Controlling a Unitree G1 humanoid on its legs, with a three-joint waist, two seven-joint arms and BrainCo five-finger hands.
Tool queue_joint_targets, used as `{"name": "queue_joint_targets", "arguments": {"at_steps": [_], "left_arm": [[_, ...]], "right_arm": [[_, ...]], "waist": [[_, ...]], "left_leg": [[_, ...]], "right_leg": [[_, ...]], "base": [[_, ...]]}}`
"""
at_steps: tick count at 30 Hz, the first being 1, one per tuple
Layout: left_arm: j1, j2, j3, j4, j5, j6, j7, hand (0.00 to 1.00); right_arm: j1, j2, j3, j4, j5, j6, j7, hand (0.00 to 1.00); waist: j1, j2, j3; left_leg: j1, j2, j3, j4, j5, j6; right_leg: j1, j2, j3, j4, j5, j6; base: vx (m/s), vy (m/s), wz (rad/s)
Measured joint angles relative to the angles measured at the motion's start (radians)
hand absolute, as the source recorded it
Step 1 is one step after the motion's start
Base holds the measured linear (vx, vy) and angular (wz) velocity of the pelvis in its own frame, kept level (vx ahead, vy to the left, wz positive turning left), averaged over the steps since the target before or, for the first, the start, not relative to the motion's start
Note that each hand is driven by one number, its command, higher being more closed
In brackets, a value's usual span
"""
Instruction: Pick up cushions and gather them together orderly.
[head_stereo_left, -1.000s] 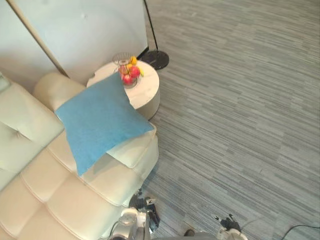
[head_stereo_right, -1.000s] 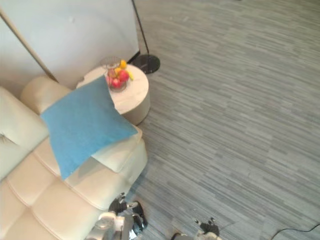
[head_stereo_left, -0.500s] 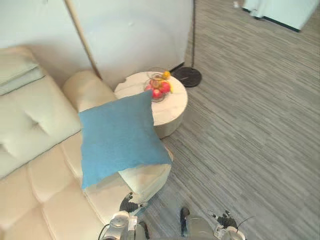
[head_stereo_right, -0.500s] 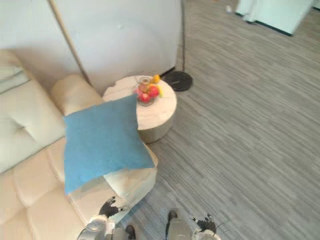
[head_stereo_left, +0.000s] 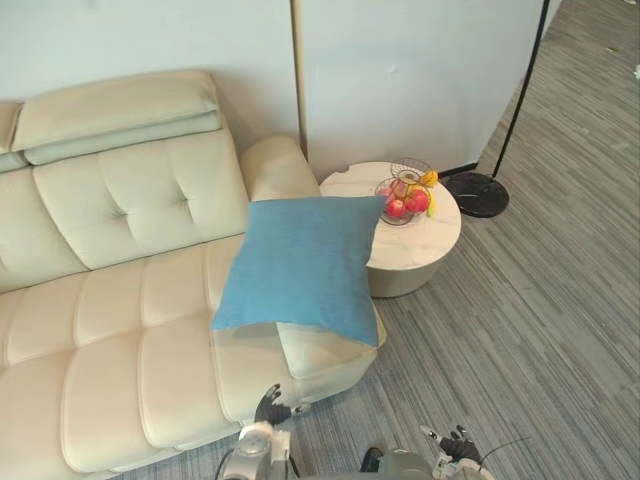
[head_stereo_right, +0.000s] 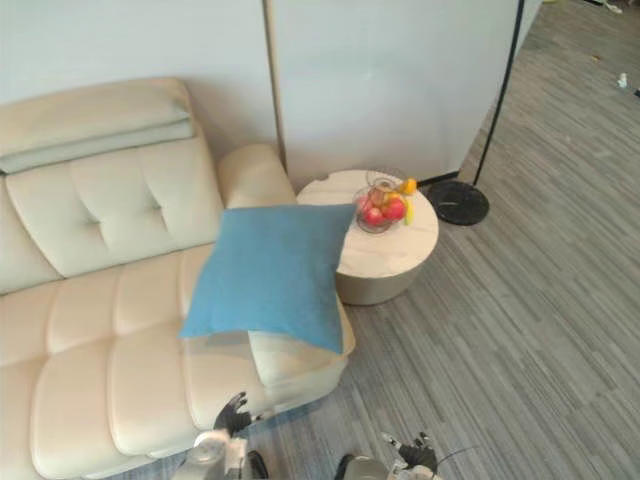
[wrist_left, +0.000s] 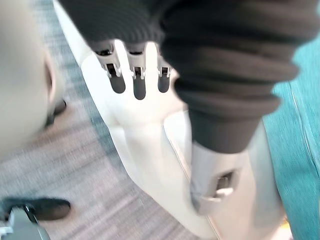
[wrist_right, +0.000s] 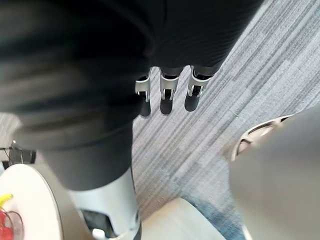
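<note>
The whole picture had swung round in the last second. That was the robot's whole body turning, not the things moving. More of the sofa (head_stereo_left: 120, 320) showed now, with its back and long seat.

The blue cushion (head_stereo_left: 305, 265) lay where it had been, at the end of the sofa. It sat on top of the cream armrest (head_stereo_left: 315, 350), whose front end peeked out under its lower edge. One corner of the cushion reached toward the round table (head_stereo_left: 420, 250), close to the fruit bowl (head_stereo_left: 405, 195).

The left hand (wrist_left: 139, 80) hung low just in front of the sofa's end. Its fingers were straight and loose, with nothing in them. The right hand (wrist_right: 167, 97) hung over the floor, fingers loose too, and held nothing.

So no cushion was picked up yet. The turn probably meant the robot was facing the sofa squarely, ready to reach for the blue cushion. The job looked barely begun.
</note>
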Motion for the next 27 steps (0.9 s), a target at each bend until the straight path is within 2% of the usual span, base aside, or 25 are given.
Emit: {"name": "queue_joint_targets", "arguments": {"at_steps": [4,7,10,13,17,20,23,27], "left_arm": [[0.004,0.021,-0.046,0.029,0.013,0.001,-0.006,0.0],[0.005,0.025,-0.047,0.033,0.013,0.001,-0.006,0.0],[0.006,0.028,-0.045,0.035,0.012,0.001,-0.006,0.0],[0.005,0.055,-0.035,0.025,0.01,0.0,-0.004,0.0],[0.015,0.118,0.058,-0.066,-0.033,-0.003,0.024,0.0],[0.017,0.142,0.123,-0.137,-0.089,-0.008,0.053,0.0],[0.015,0.145,0.159,-0.21,-0.136,-0.029,0.077,0.0],[-0.001,0.145,0.172,-0.301,-0.163,-0.043,0.088,0.0]], "right_arm": [[0.003,-0.003,-0.007,0.006,-0.003,0.0,0.0,0.0],[-0.007,-0.004,-0.006,0.017,-0.005,0.001,0.0,0.0],[-0.021,-0.02,0.007,0.012,-0.005,0.001,-0.004,0.0],[-0.026,-0.063,0.03,-0.076,-0.007,0.001,-0.012,0.0],[-0.029,-0.146,0.036,-0.352,-0.057,-0.017,-0.018,0.0],[-0.058,-0.19,0.037,-0.475,-0.084,-0.047,-0.019,0.0],[-0.091,-0.194,0.044,-0.538,-0.093,-0.06,-0.018,0.0],[-0.155,-0.195,0.115,-0.592,-0.087,-0.068,-0.011,0.0]], "waist": [[-0.009,0.004,-0.016],[-0.009,0.004,-0.017],[-0.009,0.001,-0.016],[-0.009,-0.003,-0.019],[-0.009,-0.014,-0.014],[-0.009,-0.015,-0.014],[-0.008,-0.015,-0.013],[-0.002,-0.016,-0.012]], "left_leg": [[0.078,-0.074,-0.026,-0.221,0.121,0.005],[0.113,-0.091,-0.034,-0.309,0.173,0.002],[0.132,-0.093,-0.033,-0.335,0.185,0.001],[0.139,-0.099,-0.029,-0.367,0.195,0.003],[0.123,-0.102,-0.03,-0.366,0.197,0.007],[0.111,-0.108,-0.035,-0.366,0.199,0.009],[0.1,-0.115,-0.05,-0.367,0.199,0.009],[0.087,-0.119,-0.081,-0.367,0.199,0.009]], "right_leg": [[0.014,-0.015,-0.015,-0.046,0.026,0.007],[0.019,-0.009,-0.003,-0.052,0.027,0.006],[0.032,-0.003,-0.001,-0.069,0.034,0.006],[0.035,0.001,0.005,-0.087,0.041,0.009],[0.019,-0.003,0.01,-0.111,0.051,0.018],[0.018,-0.004,0.008,-0.132,0.062,0.024],[0.025,-0.002,-0.005,-0.158,0.076,0.026],[0.033,0.0,-0.018,-0.19,0.083,0.026]], "base": [[0.05,0.009,0.29],[0.04,0.004,0.13],[0.0,0.002,-0.01],[-0.01,0.024,-0.04],[0.0,0.0,0.0],[0.05,0.026,0.02],[0.07,0.01,0.1],[0.06,-0.013,0.08]]}}
